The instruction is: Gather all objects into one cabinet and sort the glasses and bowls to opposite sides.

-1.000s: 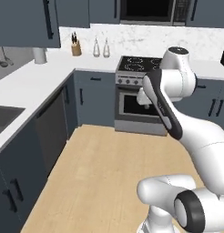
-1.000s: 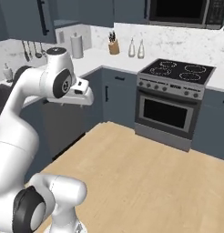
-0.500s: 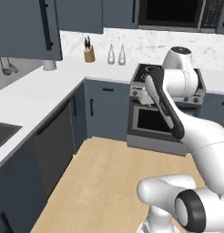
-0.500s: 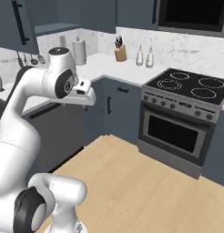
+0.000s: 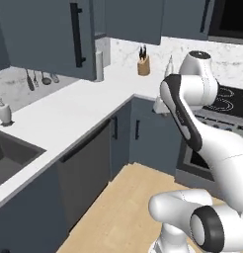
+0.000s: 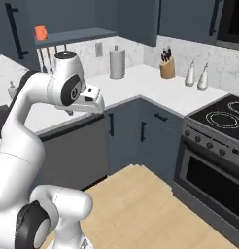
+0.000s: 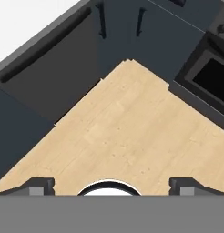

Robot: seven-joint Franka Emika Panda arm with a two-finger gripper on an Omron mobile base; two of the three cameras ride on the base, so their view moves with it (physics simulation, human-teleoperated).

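Orange mug (image 6: 41,32) sat upper left on the cabinet (image 6: 73,35) shelf edge; gripper (image 7: 112,184) spread, empty, above open floor (image 7: 127,132).

The orange mug (image 6: 41,32) is sitting upright on the open cabinet (image 6: 73,35) shelf. The cabinet's dark slate-blue door (image 5: 49,34) is hanging open, black bar handle (image 5: 77,34) showing.

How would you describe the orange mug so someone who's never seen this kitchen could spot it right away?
Find the dark slate-blue wall cabinet above the white corner counter, left of the stove. The orange mug stands on its open shelf, near the shelf's left end. It is the one bright orange thing there, small against the dark blue.
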